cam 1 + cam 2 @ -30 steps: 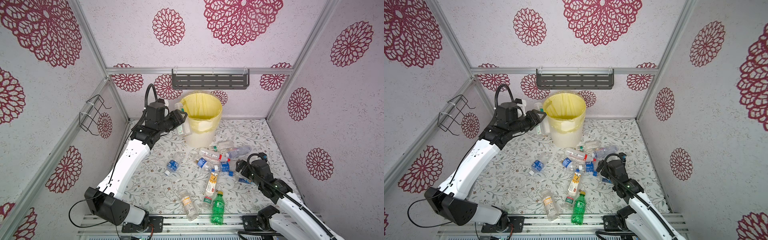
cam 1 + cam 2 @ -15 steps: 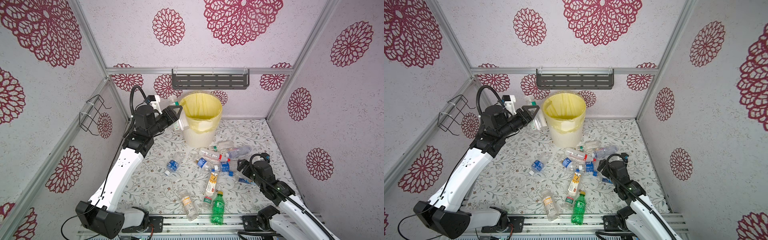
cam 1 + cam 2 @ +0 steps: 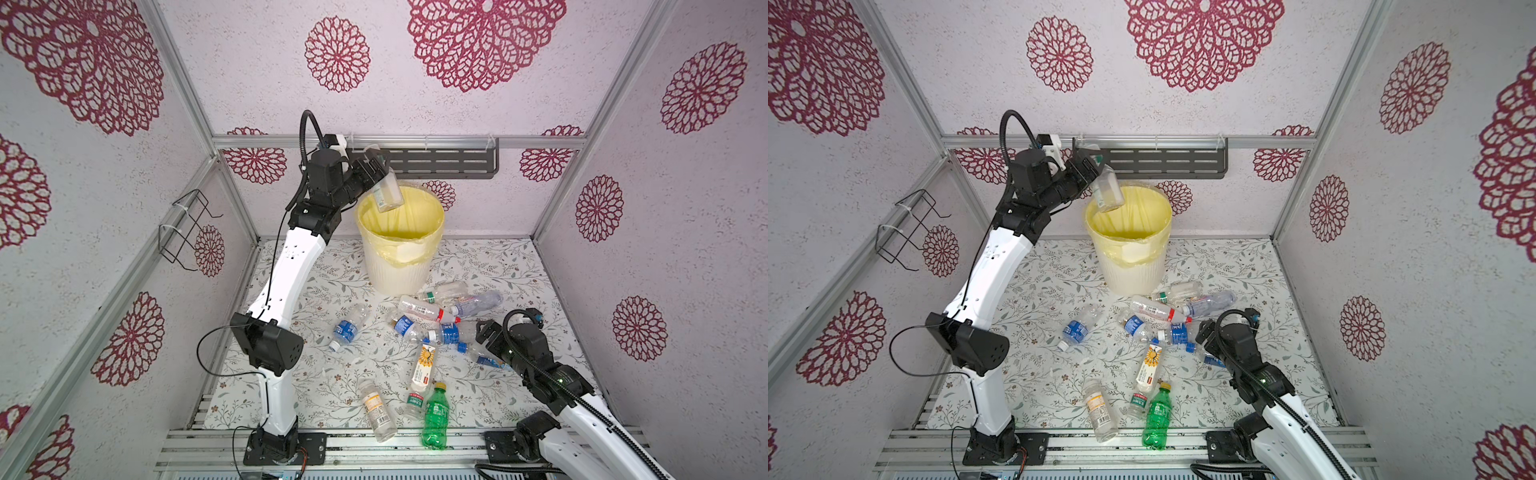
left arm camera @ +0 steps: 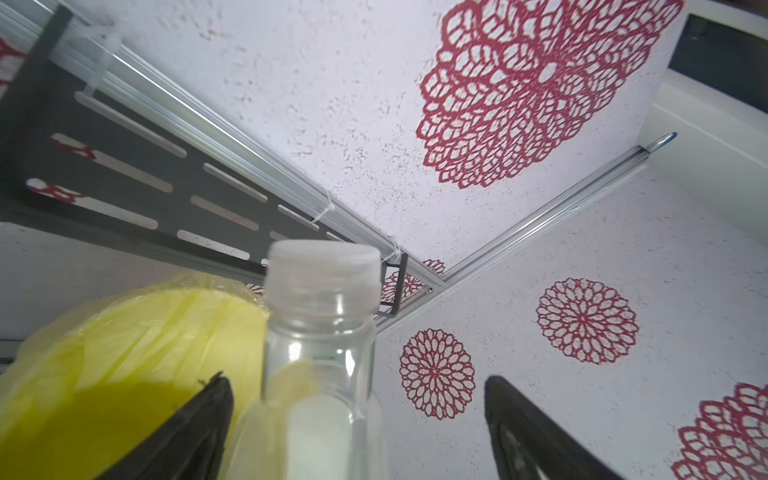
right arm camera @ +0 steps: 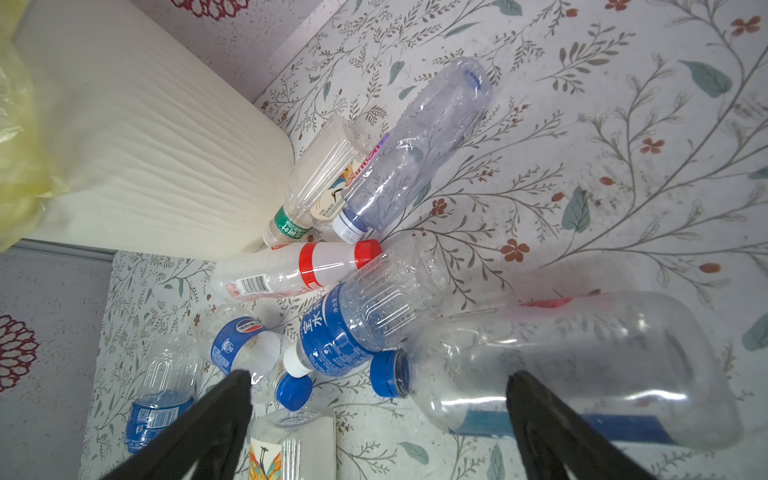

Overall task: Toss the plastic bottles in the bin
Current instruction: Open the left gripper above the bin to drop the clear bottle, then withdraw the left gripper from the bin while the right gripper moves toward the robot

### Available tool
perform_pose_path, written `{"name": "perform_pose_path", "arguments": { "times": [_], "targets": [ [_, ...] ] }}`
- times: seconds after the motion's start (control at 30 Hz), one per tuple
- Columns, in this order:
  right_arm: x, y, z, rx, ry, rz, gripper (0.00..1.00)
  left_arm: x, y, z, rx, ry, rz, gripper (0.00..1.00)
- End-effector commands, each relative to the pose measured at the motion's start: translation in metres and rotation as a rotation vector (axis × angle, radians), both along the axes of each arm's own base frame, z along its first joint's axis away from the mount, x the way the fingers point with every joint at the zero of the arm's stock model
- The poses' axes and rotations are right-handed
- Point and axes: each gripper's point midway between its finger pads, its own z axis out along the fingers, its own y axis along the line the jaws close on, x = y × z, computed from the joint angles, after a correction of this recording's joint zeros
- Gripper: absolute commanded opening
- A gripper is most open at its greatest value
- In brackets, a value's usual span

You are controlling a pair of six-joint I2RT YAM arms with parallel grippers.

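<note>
Slanting above the bin (image 3: 399, 274), clear bottle (image 3: 388, 193) points down, seemingly base-first.

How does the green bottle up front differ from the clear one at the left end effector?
Colour: the green bottle is tinted, yellow cap; the clear bottle is see-through, pale cap.
Pose: the green bottle lies on the table; the clear bottle is tilted in the air above the bin rim.
Contact: no arm at the green bottle; the clear bottle sits between the left end effector spread jaws.
Both are capped plastic.
</note>
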Motion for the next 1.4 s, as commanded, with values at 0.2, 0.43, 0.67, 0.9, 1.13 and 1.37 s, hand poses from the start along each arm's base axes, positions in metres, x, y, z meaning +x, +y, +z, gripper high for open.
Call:
{"name": "perform_pose_path", "arguments": {
  "times": [0.2, 0.43, 0.67, 0.9, 1.13, 1.37],
  "targets": [
    [-0.004, 0.004, 0.02, 0.038, -0.017, 0.015, 0.99, -0.069, 0.013, 0.075, 0.024, -0.137, -0.051, 0.97],
    [-0.007, -0.001, 0.019, 0.039, -0.028, -0.001, 0.99, -0.106, 0.041, 0.063, 0.089, -0.103, 0.018, 0.97],
    [-0.01, -0.006, 0.019, 0.008, 0.006, -0.018, 0.99, -0.128, 0.066, 0.022, 0.145, -0.03, 0.07, 0.97],
    [-0.025, -0.023, -0.005, -0.07, 0.185, -0.102, 0.99, -0.14, 0.077, -0.036, 0.114, 0.049, 0.081, 0.97],
    [-0.038, -0.024, -0.016, -0.045, 0.245, -0.112, 0.99, -0.15, 0.089, -0.077, 0.145, 0.132, 0.092, 0.97],
    [-0.04, -0.006, -0.028, -0.005, 0.276, -0.043, 0.99, -0.164, 0.097, -0.115, 0.157, 0.195, 0.101, 0.97]
  ]
}}
